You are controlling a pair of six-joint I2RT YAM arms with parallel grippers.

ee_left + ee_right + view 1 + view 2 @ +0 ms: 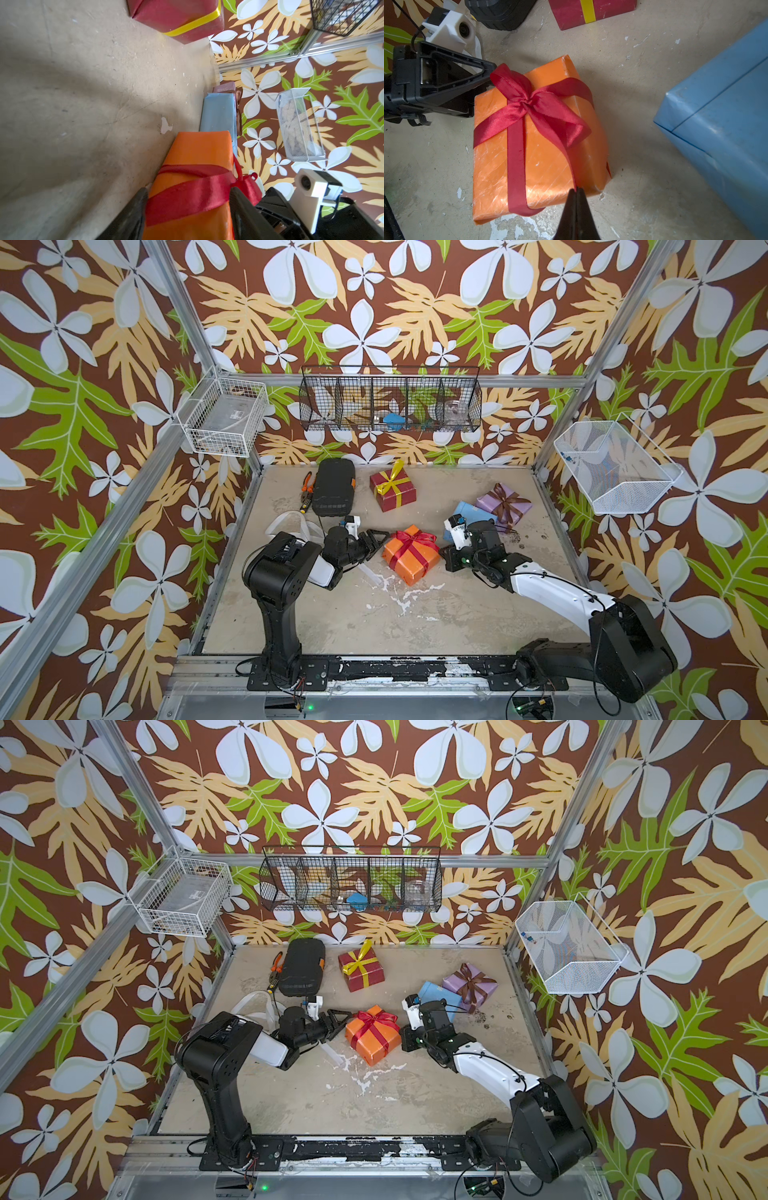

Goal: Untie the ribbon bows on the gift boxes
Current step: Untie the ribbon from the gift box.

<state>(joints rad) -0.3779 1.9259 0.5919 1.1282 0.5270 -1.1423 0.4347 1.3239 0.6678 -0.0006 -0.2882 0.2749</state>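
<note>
While the pale blue paper-wrapped box [471, 512] right of centre in a top view lies bare, its white satin ribbon [286, 522] loose at left, three bows remain tied. At frame centre, the orange paper-wrapped box [529, 145] sits between the released left fingers [135, 209]; the right fingers [576, 199] are clenched on its red satin ribbon's tail [566, 153].

Counted in both top views: 4 gift boxes [410, 554] and 4 ribbons [412, 540] (3 tied as bows, 1 white strip loose). Also 1 black case [333, 487], 3 wire baskets [390, 398], 2 hand tools [306, 491].
</note>
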